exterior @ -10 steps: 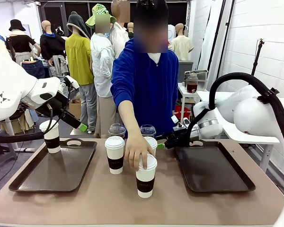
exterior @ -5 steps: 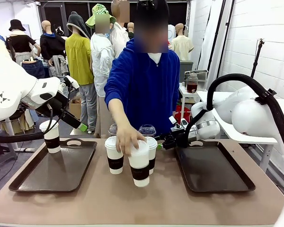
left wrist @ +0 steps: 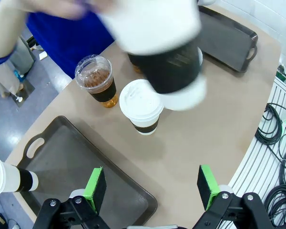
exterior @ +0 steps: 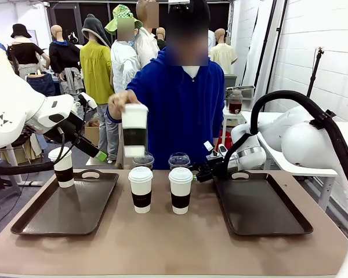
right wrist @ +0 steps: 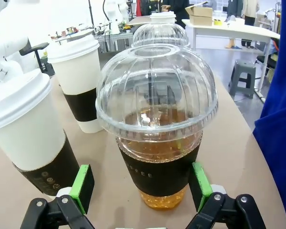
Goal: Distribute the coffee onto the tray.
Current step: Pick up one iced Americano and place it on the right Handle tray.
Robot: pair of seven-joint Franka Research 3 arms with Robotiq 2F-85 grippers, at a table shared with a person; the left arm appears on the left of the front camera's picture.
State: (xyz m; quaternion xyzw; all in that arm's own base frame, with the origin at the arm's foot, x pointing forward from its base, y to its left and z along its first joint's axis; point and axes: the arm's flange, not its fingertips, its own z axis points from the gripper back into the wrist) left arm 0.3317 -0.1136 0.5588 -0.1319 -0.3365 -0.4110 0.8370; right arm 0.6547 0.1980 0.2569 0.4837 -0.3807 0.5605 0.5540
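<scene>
Front view: a brown tabletop [exterior: 162, 243] spans the lower frame, a white brick wall [exterior: 336, 52] stands at upper right, and a dark-filled jar [exterior: 235, 102] sits right of centre. Left wrist view: black cables [left wrist: 276, 143] coil on the floor at the right edge. Right wrist view: a cardboard box [right wrist: 200, 13] at top, a grey stool [right wrist: 243, 78] at upper right.

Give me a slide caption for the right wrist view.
Open right gripper framing a dome-lidded iced coffee, two sleeved paper cups beside it.
</scene>
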